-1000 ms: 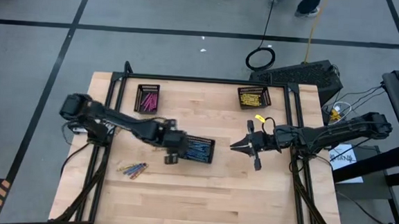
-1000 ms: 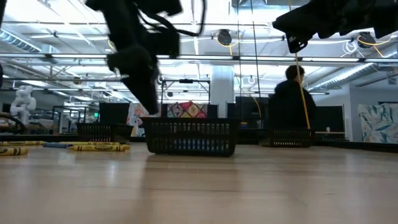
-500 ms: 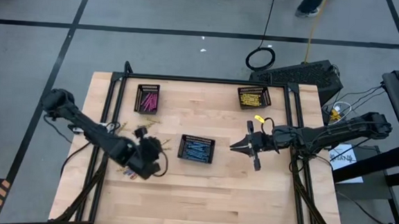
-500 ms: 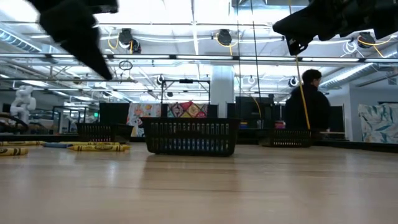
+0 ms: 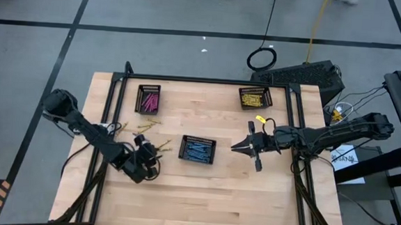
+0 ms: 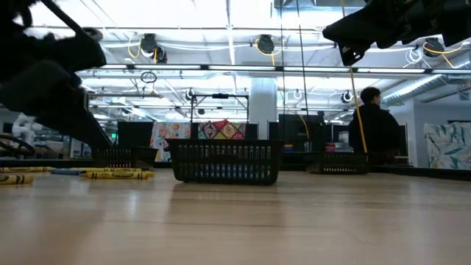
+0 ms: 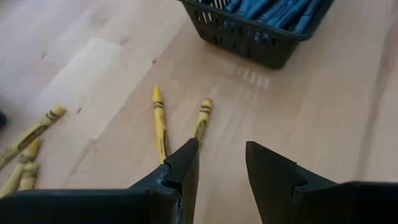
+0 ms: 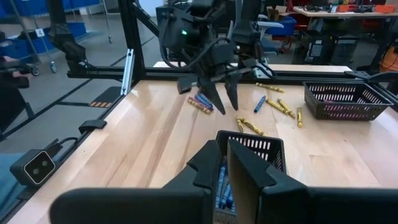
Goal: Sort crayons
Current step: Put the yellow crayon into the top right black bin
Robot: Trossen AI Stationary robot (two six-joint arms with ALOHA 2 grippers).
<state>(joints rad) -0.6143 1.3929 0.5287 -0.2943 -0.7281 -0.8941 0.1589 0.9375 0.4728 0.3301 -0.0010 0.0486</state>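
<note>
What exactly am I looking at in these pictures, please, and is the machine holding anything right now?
This is a two-armed robot at a wooden table, sorting crayons by colour. One picture looks straight down from above, one looks level across the tabletop, and two come from cameras on the arms' wrists.

On the table stand three black mesh trays: a middle tray of blue crayons, a tray of pink crayons and a tray of yellow crayons. Loose crayons lie scattered on the left side.

The left gripper hangs low over two loose yellow crayons, its jaws open with nothing between them. The right gripper waits, just right of the middle tray, its jaws shut and holding nothing that I can see.
</note>
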